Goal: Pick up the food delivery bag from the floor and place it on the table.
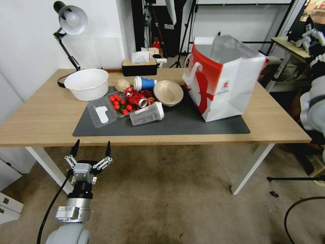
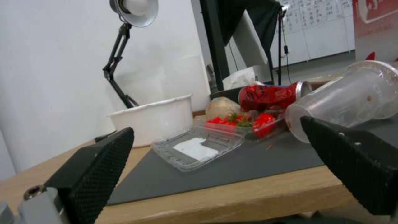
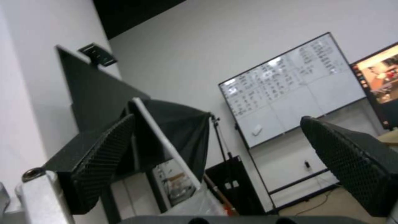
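Left tool (image 1: 91, 149) hangs wide open and empty just below the desk (image 1: 40, 118) edge, over the floor (image 1: 169, 189). Ahead and to its right, the food delivery bag (image 1: 221, 79) stands upright on the desk. Right tool (image 3: 215, 161) is also open, holding nothing.

No text is legible; the food delivery bag (image 1: 221, 79) bears a large red design and a small unreadable logo.

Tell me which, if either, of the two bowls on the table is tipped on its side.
Neither: the tan bowl beside the food delivery bag has its opening facing up; the white bowl by the lamp sits upright.
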{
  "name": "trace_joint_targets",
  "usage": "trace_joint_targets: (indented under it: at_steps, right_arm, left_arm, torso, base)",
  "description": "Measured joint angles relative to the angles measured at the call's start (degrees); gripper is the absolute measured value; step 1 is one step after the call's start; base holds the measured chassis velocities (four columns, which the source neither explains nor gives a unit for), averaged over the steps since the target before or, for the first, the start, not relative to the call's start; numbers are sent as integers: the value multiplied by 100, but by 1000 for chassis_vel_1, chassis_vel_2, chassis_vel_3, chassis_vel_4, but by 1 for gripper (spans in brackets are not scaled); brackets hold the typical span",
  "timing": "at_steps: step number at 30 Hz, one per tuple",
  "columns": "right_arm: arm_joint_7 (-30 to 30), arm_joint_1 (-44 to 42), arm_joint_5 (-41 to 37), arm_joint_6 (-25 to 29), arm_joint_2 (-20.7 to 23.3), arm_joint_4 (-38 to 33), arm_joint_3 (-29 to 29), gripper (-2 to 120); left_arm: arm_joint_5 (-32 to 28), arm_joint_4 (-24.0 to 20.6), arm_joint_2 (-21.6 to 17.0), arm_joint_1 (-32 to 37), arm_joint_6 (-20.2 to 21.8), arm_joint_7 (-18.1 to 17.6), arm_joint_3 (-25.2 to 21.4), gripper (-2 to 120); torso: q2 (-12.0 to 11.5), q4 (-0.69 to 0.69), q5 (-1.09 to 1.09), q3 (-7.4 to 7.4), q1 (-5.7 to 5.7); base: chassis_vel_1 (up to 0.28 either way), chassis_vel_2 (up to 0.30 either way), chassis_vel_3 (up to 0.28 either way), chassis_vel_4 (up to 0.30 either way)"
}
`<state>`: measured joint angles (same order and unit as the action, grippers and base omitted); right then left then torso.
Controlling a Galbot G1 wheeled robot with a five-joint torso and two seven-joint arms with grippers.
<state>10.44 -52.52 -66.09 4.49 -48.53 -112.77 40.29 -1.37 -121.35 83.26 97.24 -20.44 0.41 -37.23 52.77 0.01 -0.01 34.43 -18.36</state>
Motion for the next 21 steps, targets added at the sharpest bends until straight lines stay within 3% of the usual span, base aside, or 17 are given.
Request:
trace_joint_targets:
  at_steps: [7,14,21]
  right_arm:
    - [-625,-994,683,79,-513,-662,338,100]
    - [-1734,-2272,1863,349,-1369,-1083,532,100]
    - [-2087,-2816,2674,511,-1992,-1155,378,100]
  left_arm:
    - [-90,22,-30,0,-46,-2,10,100]
    - [-190,114,-77,-7,-128,26,-33,100]
    - [-219,221,-79,-36,-229,69,-32,100]
  torso:
    - [0,1,0,0,0]
    - [1,-1,1,0,1]
    - [1,0,0,0,0]
  base:
    - [0,0,0,0]
    - [0,0,0,0]
    - [0,0,0,0]
